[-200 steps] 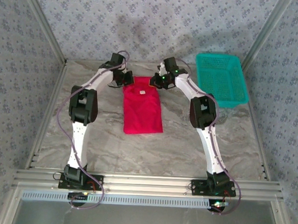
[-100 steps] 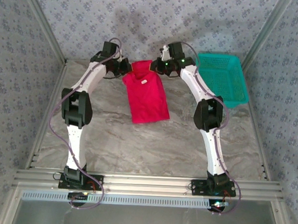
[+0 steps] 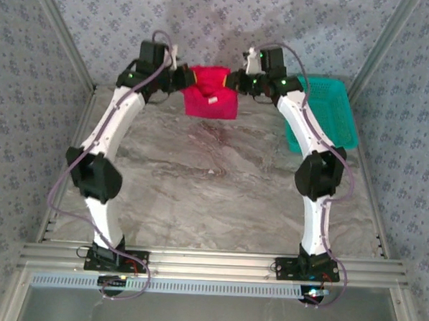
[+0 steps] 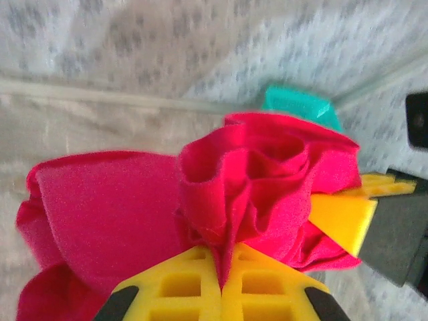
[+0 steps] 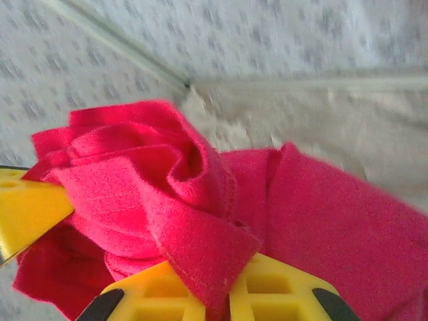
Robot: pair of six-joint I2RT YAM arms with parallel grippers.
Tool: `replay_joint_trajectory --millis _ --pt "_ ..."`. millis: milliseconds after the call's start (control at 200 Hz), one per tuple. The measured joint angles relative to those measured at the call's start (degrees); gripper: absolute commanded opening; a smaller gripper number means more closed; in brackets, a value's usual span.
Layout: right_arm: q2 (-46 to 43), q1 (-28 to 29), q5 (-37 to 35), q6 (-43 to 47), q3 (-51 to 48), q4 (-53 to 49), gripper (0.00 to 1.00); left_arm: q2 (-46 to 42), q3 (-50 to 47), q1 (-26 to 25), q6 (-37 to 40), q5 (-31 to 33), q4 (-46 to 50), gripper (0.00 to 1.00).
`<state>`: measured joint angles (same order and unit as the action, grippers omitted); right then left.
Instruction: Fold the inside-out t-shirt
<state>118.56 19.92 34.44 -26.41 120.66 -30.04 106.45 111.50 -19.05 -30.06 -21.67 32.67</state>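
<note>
Bright red soft cloth t-shirt (image 3: 210,99) hangs clear above the far end of the bench (image 3: 220,182).
My left tool (image 4: 221,284) and right tool (image 5: 217,294) each pinch a bunched top corner. I'd hold them level and draw the cloth taut before lowering. Both arms reach far forward, raised, wrists turned inward.

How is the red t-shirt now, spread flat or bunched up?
Bunched up: the t-shirt hangs crumpled between left gripper and right gripper.
</note>
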Motion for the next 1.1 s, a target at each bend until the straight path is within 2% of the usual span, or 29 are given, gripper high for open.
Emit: replay_joint_trajectory --millis 80,195,300,395,515,615,974,1099 --pt "-6.84 1.77 -0.11 0.33 -14.51 3.54 0.0 -9.09 -17.88 -1.84 -1.2 1.11 -5.14 0.0" --pt "-13.14 4.96 -0.39 -0.33 -33.57 9.09 0.0 -16.46 -37.42 -2.01 -4.79 2.1 -11.67 0.0" --pt "-16.35 8.09 -1.84 -1.53 -46.93 11.98 0.0 -18.08 -47.91 -3.78 -7.5 3.41 -14.12 0.0" --pt "-18.8 9.64 -3.67 -2.21 -54.27 12.7 0.0 -18.1 -52.11 -6.36 -9.07 3.72 -14.97 0.0" --pt "-19.3 8.79 -5.25 -2.29 -54.69 14.12 0.0 -17.44 -50.93 -6.86 -9.44 3.96 -15.43 0.0" --pt "-16.94 7.23 -5.97 -1.99 -50.29 14.05 0.0 -13.11 -44.74 -6.67 -8.74 4.61 -15.78 0.0" --pt "3.58 1.38 -6.6 1.22 -30.8 12.9 0.0 10.99 -21.38 -1.77 -5.33 3.13 -15.8 0.0" --pt "10.86 0.04 -5.64 1.9 -24.7 10.95 0.0 19.23 -16.5 -0.66 -5.35 2.1 -15.78 0.0"
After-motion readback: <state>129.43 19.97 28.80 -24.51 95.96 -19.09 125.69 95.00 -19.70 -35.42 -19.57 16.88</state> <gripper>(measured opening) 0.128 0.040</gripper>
